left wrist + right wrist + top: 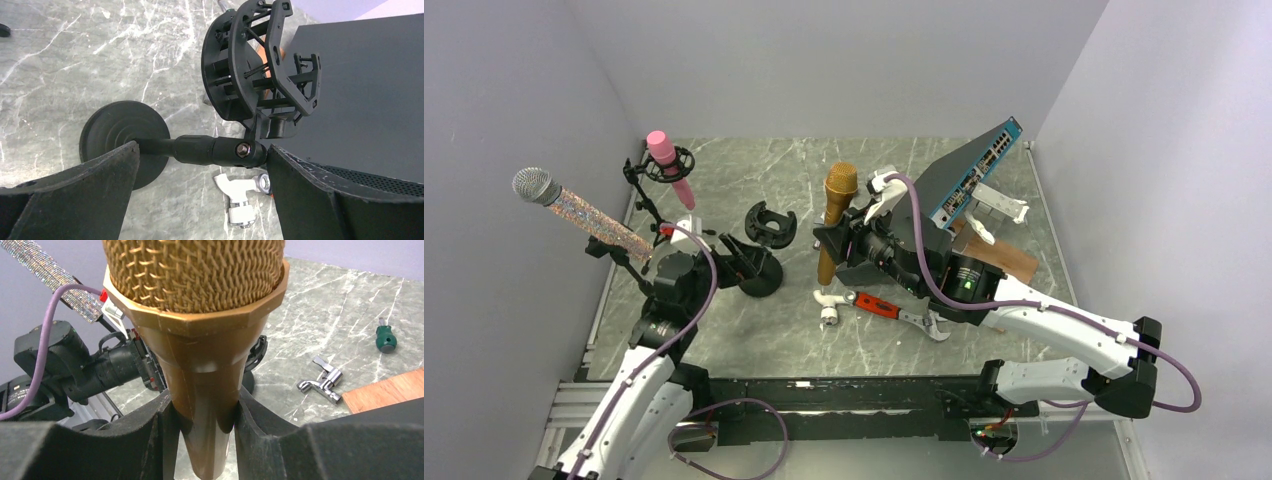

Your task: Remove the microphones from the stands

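The gold microphone [835, 215] is upright and out of the stand, with my right gripper [829, 245] shut on its tapered handle. In the right wrist view the fingers [150, 435] press both sides of the gold microphone [200, 340], and my right gripper [202, 425] holds it above the table. The black stand [761, 275] with its empty shock-mount ring [770, 225] stands to the left. My left gripper [202, 175] is open, its fingers either side of the stand's pole [200, 150], apart from it. The round base [117, 130] and empty mount [255, 75] show beyond.
A pink microphone [669, 165] and a glittery silver one [579, 210] sit in stands at the left wall. A white fitting [827, 305] and red-handled wrench [899, 312] lie in front. A tilted network switch [969, 180] and wooden board [1004, 262] are at the right.
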Controlling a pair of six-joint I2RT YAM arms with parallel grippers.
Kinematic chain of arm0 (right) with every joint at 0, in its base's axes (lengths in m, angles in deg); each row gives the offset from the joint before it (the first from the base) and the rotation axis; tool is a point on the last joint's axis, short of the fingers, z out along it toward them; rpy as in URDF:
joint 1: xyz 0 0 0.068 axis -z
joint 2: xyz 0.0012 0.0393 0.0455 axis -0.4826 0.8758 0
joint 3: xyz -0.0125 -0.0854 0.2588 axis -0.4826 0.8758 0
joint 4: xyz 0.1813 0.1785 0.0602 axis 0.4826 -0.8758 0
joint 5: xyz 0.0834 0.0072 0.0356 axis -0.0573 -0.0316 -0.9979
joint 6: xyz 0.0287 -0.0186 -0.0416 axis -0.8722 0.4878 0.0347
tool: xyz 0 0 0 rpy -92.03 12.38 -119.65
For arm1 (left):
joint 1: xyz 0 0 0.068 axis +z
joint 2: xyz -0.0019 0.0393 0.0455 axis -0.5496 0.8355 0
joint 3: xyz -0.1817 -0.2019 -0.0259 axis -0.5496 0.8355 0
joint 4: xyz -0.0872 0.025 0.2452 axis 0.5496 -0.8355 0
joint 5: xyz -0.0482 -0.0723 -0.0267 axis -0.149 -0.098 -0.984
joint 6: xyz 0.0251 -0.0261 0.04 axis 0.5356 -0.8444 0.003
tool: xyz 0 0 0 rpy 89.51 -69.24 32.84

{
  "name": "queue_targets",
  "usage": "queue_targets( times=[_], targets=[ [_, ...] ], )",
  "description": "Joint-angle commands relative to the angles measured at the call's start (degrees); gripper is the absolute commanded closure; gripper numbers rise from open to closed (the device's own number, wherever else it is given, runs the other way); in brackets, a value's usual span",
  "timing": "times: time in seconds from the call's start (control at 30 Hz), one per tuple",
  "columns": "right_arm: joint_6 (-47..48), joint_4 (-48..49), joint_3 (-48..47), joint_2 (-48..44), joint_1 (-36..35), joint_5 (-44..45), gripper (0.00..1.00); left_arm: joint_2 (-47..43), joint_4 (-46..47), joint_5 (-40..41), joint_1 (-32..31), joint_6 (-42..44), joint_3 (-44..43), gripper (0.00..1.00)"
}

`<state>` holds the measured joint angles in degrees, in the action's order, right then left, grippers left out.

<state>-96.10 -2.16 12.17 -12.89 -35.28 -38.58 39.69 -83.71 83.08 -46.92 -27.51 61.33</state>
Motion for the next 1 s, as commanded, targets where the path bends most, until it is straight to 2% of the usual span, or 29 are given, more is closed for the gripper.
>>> queue_targets(
  times=[0.0, 0.17, 0.4, 0.53, 0.63, 0.77, 0.97],
  targets=[
    [-0.44, 3.85, -0.48, 0.10, -0.17, 0.73, 1.00, 2.58, -7.83, -1.97, -0.19, 3.50, -4.70, 0.01],
    [-0.43, 3.52, -0.88, 0.44, -0.18, 0.12, 1.00, 1.95, -8.05, -3.78, -0.19, 3.15, -6.86, 0.01],
    [-0.05, 3.78, -0.41, -0.26, -0.15, 0.33, 1.00, 2.49, -14.40, -2.42, 0.00, 8.77, -14.44, 0.01],
    [0.14, 4.04, -0.46, 0.02, -0.13, 0.44, 1.00, 4.76, -16.75, -3.64, 0.58, 6.91, -17.75, 0.01],
    [0.14, 3.57, -1.04, 0.53, -0.10, -0.06, 1.00, 5.05, -15.84, -5.14, 0.58, 6.14, -16.93, 0.01],
    [0.14, 3.41, -0.88, 0.50, -0.13, -0.16, 1.00, 3.92, -12.10, -5.24, 0.58, 9.80, -13.43, 0.10],
    [0.25, 4.25, -0.05, -0.05, -0.09, 0.33, 1.00, 8.60, -8.84, -5.41, 0.30, 14.44, -10.72, 0.01]
  ],
)
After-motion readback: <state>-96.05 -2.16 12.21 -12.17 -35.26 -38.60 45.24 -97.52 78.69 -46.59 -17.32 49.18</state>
